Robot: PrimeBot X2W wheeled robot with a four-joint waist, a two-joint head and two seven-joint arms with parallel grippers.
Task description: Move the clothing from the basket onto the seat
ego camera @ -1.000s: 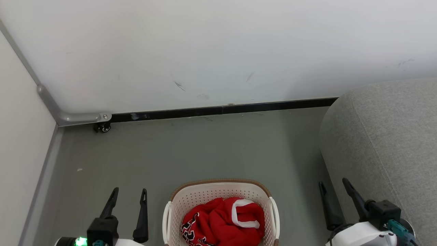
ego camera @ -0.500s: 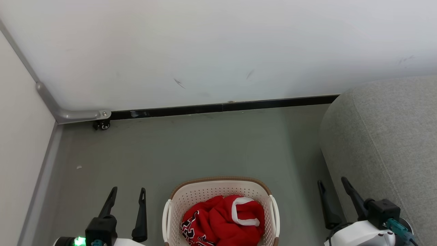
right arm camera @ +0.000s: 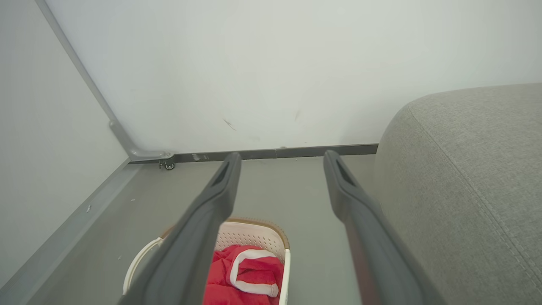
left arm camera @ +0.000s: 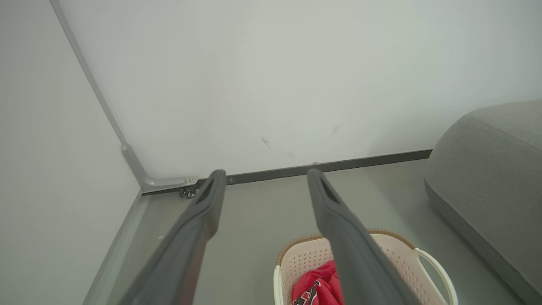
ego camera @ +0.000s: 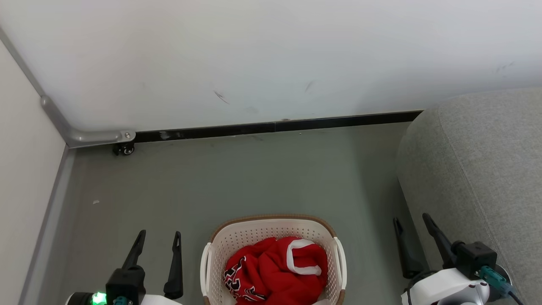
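Observation:
The red clothing [ego camera: 275,273] with a white trim band and black-and-white lettering lies bunched in the cream perforated basket [ego camera: 271,226] on the floor at the bottom centre. The clothing [right arm camera: 245,273] and basket [right arm camera: 254,231] also show low in the right wrist view, the basket [left arm camera: 394,250] and a bit of red clothing [left arm camera: 315,288] low in the left wrist view. The grey seat [ego camera: 478,169] stands to the right. My left gripper [ego camera: 159,235] hangs open left of the basket, holding nothing. My right gripper [ego camera: 410,220] is open between basket and seat, holding nothing.
A white wall [ego camera: 271,59] with a black baseboard [ego camera: 275,126] runs across the back. A side panel [ego camera: 25,169] closes the left, with a metal bracket and small caster [ego camera: 125,148] in the corner. Grey floor [ego camera: 254,178] spreads beyond the basket.
The whole head view has shifted a little, so the basket, wall line and sofa sit slightly higher in the picture. Both grippers stay open and the clothing lies as before.

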